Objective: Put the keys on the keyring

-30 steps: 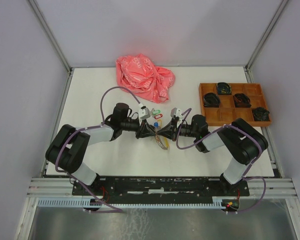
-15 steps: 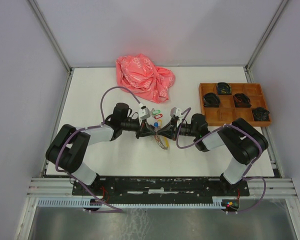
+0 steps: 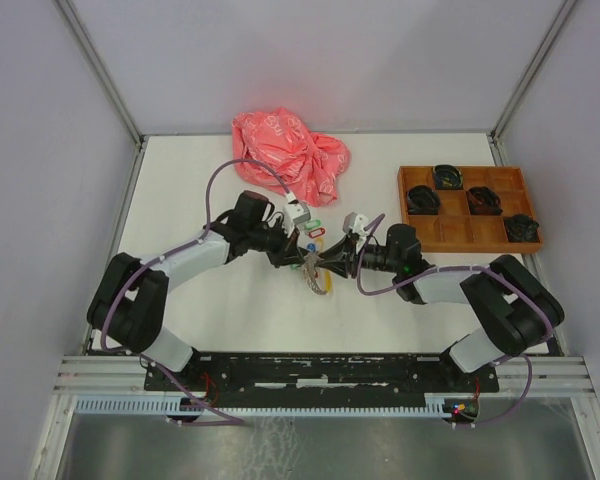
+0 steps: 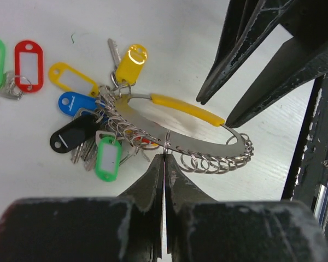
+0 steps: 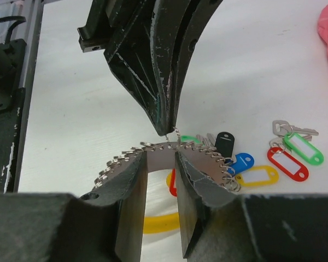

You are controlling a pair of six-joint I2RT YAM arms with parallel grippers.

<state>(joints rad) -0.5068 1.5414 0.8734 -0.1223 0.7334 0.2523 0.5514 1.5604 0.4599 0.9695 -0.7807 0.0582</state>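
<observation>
Jaws of your left gripper [image 4: 164, 159] are pressed together on one small ring [image 4: 167, 143], a thin steel loop standing on the near edge of the keyring [image 4: 147, 131]. That keyring is a long, flattened oval of bright metal. In the left wrist view its long axis runs from upper left to lower right. Small wire rings crowd one long side, and a smooth yellow sleeve [image 4: 186, 109] covers the other.

Your right gripper [image 5: 161, 158] meets it from the opposite side with its fingers spread. Both tips reach past the sleeve toward the ringed side, spaced apart. One is clear of the sleeve — you cannot tell whether the other touches it. At the oval's left end hang the bunched tags [image 4: 76, 103], glossy oval plastic in yellow, blue, black and green.

Your two loose keys lie flat on the white table [image 3: 180, 180], apart from the keyring and just past that bunch. In the right wrist view the green-tagged key [image 5: 302, 148] and the red-tagged key [image 5: 287, 162] lie side by side with their tags' long axes parallel, slanting from upper left to lower right. The one silver blade [image 5: 305, 130] that shows plainly points toward the right of that view.

Farther out sit a crumpled pink plastic bag [image 3: 290, 150] at the table's far edge and a compartmented wooden tray [image 3: 452, 232] on your right — dark items fill several of its cells.
</observation>
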